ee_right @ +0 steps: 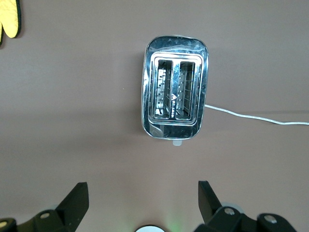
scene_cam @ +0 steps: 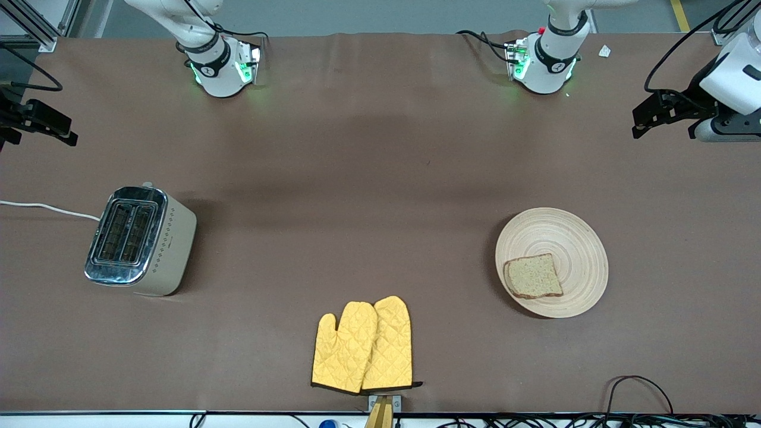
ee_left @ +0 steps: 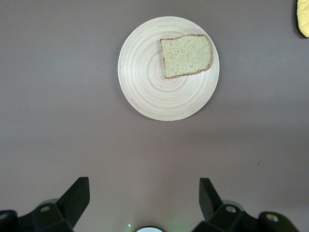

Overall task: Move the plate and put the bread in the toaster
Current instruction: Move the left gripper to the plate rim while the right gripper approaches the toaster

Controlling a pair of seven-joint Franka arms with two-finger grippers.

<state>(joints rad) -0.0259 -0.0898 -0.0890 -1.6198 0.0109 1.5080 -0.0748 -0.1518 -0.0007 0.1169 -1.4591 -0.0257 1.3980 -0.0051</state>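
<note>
Brown cloth covers the table (scene_cam: pixel 380 178) you are working at, and from the front you can count one toaster (scene_cam: pixel 140 241) toward the right arm's end, one plate (scene_cam: pixel 552 262) toward the left arm's end with one slice of bread (scene_cam: pixel 533 276) on it, and two yellow oven mitts (scene_cam: pixel 363 346) lying overlapped between them, nearer the camera. Your left gripper (scene_cam: pixel 645 119) and right gripper (scene_cam: pixel 50 128) each hang at their own edge of the table, both arms waiting. From the left wrist you see the left gripper (ee_left: pixel 144 198) with its fingers spread wide and empty, over bare cloth near the plate (ee_left: pixel 145 72) and bread (ee_left: pixel 186 56). From the right wrist, the right gripper (ee_right: pixel 143 198) is likewise spread wide and empty, near the toaster (ee_right: pixel 175 94), whose two slots are empty.
</note>
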